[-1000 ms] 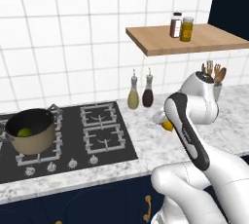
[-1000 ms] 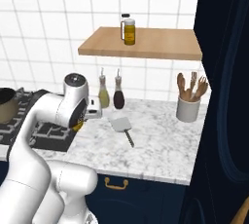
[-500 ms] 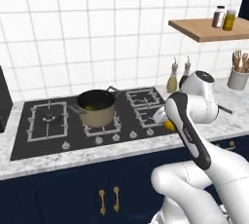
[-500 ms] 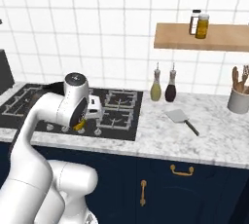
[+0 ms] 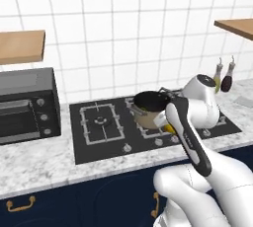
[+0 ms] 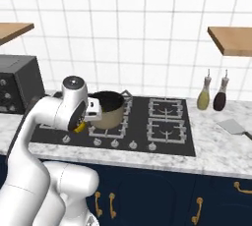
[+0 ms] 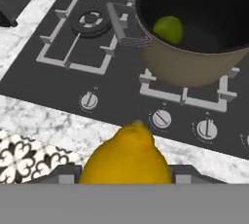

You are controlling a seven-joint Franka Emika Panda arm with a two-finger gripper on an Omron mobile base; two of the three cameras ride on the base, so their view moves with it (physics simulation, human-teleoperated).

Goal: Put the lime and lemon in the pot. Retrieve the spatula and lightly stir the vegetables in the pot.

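Gripper (image 7: 125,181): jaws closed on the lemon (image 7: 125,157), which sits between the finger tips at the near edge of the hand view; the yellow fruit also shows under the wrist (image 6: 79,127) in the right base view

Pot (image 7: 194,38): tan-gold, dark inside, just ahead of the hand and to its right in the hand view, standing on a burner grate of the hob (image 7: 63,86)

Lime (image 7: 168,29): inside the pot, resting on the dark bottom near the wall closest to the hand

Spatula (image 6: 234,127): flat on the counter, well apart from the hand, past the far end of the hob

Hob knobs (image 7: 162,118): a row directly ahead of the lemon, between it and the pot

Counter (image 5: 44,159): grey-white marble, running under the hob; patterned floor tile (image 7: 24,159) shows below its edge in the hand view

Surroundings: white tiled wall (image 5: 113,38), dark microwave (image 5: 27,105), wooden shelf (image 6: 231,41), two bottles (image 6: 211,94), navy cabinets (image 6: 162,193) with brass handles
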